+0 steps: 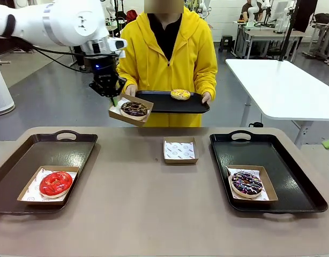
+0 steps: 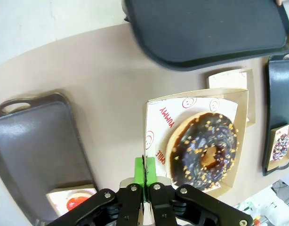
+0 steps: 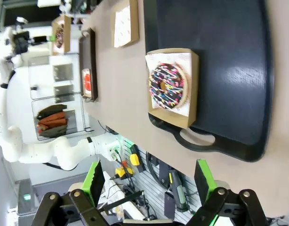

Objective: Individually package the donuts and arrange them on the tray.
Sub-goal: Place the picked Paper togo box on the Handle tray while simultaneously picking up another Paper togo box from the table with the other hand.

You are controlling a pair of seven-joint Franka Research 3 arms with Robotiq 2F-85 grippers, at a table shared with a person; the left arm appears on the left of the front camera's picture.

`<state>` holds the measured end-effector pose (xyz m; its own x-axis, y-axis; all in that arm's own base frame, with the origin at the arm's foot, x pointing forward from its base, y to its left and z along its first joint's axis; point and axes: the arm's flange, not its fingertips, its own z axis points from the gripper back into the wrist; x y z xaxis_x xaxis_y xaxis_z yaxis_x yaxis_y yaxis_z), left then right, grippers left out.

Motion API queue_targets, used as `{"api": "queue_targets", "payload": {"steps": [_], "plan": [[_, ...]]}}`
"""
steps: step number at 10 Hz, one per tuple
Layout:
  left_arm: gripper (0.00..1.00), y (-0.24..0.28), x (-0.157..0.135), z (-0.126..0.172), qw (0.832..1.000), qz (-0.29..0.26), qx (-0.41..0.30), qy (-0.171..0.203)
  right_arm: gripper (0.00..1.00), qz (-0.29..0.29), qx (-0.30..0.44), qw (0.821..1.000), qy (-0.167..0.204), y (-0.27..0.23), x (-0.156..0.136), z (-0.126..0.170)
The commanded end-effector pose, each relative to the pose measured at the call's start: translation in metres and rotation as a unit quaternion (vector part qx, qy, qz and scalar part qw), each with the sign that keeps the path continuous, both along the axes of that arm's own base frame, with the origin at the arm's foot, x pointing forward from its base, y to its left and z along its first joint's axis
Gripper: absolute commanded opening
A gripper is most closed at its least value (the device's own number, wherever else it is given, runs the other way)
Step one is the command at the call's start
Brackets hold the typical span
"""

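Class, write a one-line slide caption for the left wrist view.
Left fingers pinch the edge of a cardboard box carrying the chocolate donut above the table.

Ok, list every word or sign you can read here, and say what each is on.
"YUMMY": red print on the liner of the box held in the left gripper.
"SMILE", as far as it can be made out: same liner, beside the chocolate donut.
Round face signs: same liner, no words.
Middle box's liner: print too small to read.
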<state>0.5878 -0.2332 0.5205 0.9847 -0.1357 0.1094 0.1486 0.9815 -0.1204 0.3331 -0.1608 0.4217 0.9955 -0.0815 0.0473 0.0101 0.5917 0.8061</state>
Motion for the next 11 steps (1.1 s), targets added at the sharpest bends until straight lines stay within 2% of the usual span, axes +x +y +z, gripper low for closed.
{"api": "queue_targets", "payload": {"steps": [1,3,7,11], "plan": [[0.01,0.053,-0.018,0.004,1.000,-0.016,0.015,-0.009,1.00,-0.012,-0.055,0.998,-0.011,0.051,0.022,0.037],[0.01,0.089,-0.023,0.001,0.999,-0.006,0.047,-0.015,1.00,-0.023,-0.112,0.993,-0.009,0.106,0.050,0.060],[0.01,0.160,-0.028,-0.026,0.997,0.056,0.055,-0.001,1.00,-0.037,-0.199,0.979,-0.012,0.203,0.098,0.055],[0.01,0.206,-0.033,-0.052,0.995,0.078,0.052,0.023,1.00,-0.040,-0.215,0.975,-0.029,0.239,0.118,0.044]]}}
